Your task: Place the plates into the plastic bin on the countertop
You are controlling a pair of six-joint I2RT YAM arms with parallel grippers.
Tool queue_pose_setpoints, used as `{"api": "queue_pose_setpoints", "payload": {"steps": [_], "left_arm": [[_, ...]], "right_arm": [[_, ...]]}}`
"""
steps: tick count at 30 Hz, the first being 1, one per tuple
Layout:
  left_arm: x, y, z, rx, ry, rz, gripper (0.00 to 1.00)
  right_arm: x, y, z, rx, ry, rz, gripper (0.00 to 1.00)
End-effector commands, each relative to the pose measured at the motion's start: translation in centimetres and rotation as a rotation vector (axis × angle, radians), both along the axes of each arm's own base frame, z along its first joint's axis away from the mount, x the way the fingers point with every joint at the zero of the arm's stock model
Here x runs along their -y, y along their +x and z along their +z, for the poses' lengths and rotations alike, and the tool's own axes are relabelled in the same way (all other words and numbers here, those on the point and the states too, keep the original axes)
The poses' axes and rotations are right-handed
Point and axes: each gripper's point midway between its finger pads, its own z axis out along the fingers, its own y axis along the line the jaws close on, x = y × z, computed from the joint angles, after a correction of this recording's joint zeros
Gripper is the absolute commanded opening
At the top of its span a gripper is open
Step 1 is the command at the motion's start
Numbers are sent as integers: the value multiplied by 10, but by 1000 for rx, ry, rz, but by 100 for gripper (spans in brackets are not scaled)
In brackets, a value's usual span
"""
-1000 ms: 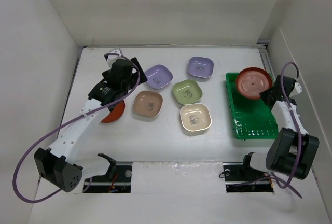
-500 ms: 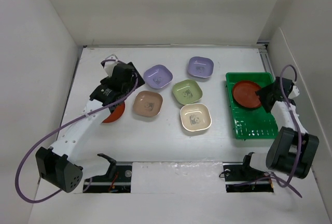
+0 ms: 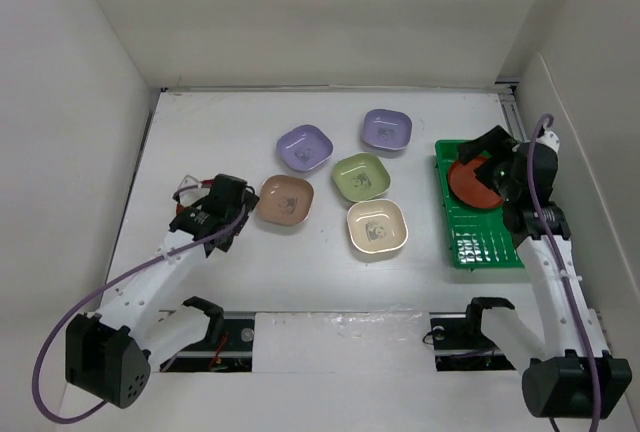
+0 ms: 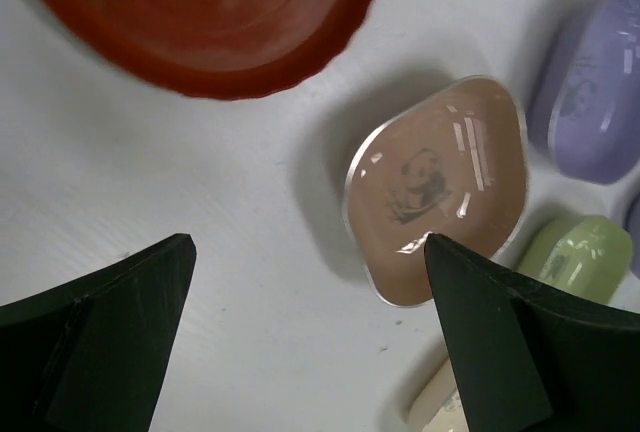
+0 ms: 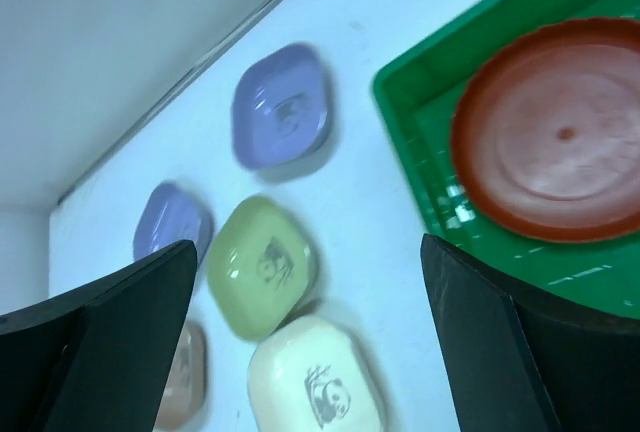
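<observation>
left gripper (image 4: pixel 307 244) had jaws spread, empty, over countertop (image 3: pixel 200 132) | red-orange plate (image 4: pixel 200 12) lay just beside it | pinkish-tan dish (image 3: pixel 285 199), near lavender dish (image 3: pixel 305 147), green dish (image 3: pixel 361 176), cream dish (image 3: pixel 377 228) and far lavender dish (image 3: pixel 386 129) sat mid-counter, apart | second red-orange plate (image 3: pixel 472 187) lay in far half of plastic bin (image 3: pixel 490 247) | right gripper (image 5: pixel 305 247) was spread, empty, above bin

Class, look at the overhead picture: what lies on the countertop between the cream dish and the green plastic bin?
Nothing: the top external view shows only bare white countertop between the cream dish and the plastic bin.
</observation>
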Motion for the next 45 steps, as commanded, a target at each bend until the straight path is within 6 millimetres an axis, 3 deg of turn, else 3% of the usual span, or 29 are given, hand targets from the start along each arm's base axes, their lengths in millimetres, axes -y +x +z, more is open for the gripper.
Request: {"api": "queue_pose_setpoints", "payload": {"steps": [1,4,10,13,17,21,25,26,33,34,35,37,41,42,45], "left_arm": [[-9,-22,-31,-75,-92,203,100],[-13,-25,-51,-73,-131,279,100],[-62,-17,-81,-103,-139,473,100],[-78,-9,-92,-110,-118,532,100],[-81,3,-95,-108,-111,560,100],[-76,3,-111,-176,-137,577,97],[-76,-1,-124,-268,-109,605,72],[-76,-2,-126,-276,-106,606,57],[-83,2,-130,-258,-130,611,26],[-83,3,-133,-270,-134,604,11],[-87,4,-137,-273,-128,601,7],[-95,6,-138,-283,-123,596,1],[-106,32,-125,-240,-105,560,0],[-108,50,-110,-196,-107,542,0],[-119,63,-79,-158,-35,513,0]], "right_arm": [[-34,-1,27,57,-40,166,99],[-73,-5,28,83,-24,304,99],[-128,-27,21,95,-38,487,99],[-142,-35,23,110,-67,530,99],[-151,-41,20,104,-96,565,99],[-148,-41,17,95,-110,561,99],[-145,-41,20,107,-118,553,99],[-141,-41,23,115,-117,542,99],[-139,-44,41,155,-101,555,99],[-137,-44,39,146,-99,556,99],[-137,-44,43,155,-99,555,99],[-140,-46,43,156,-93,573,99],[-139,-49,49,174,-92,572,99],[-139,-49,49,174,-92,572,99],[-141,-51,57,210,-96,590,99]]}}
